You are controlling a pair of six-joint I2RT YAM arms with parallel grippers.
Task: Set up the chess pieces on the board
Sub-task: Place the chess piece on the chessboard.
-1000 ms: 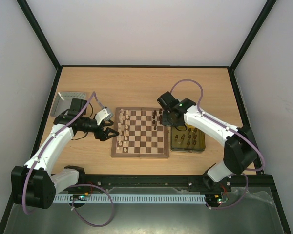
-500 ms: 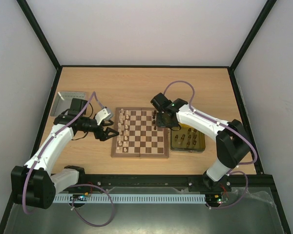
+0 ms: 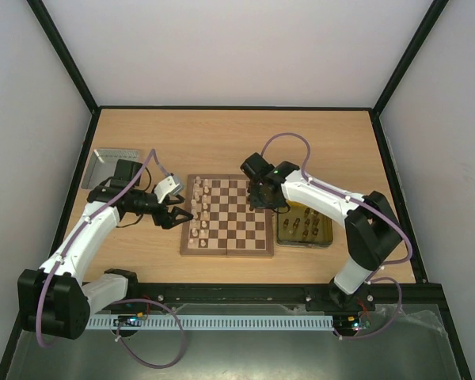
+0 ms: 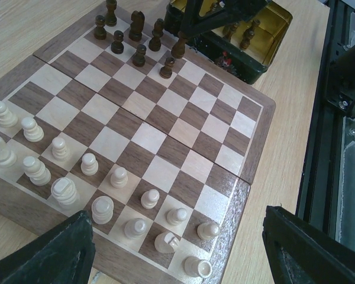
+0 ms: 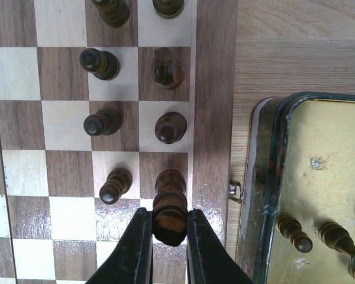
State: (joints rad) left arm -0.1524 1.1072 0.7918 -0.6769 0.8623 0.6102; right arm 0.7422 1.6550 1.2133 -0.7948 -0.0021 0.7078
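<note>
Right gripper (image 5: 168,223) is clamped on a dark chess piece (image 5: 169,195) at lower centre of its view, over the board (image 5: 210,89) edge; left gripper (image 4: 177,254) is held apart, empty.

Left arm (image 3: 85,237) and right arm (image 3: 326,198): white link shells, black joint housings, black bases. A lilac cable (image 3: 287,134) loops off each, wrist to base. Small green light (image 3: 275,167) on the right wrist block. Left gripper (image 3: 178,218) carries a white camera housing (image 3: 168,187); its fingers (image 4: 53,254) are matte black and angular. Right fingers (image 5: 139,248) are black, smooth and tapering.
</note>
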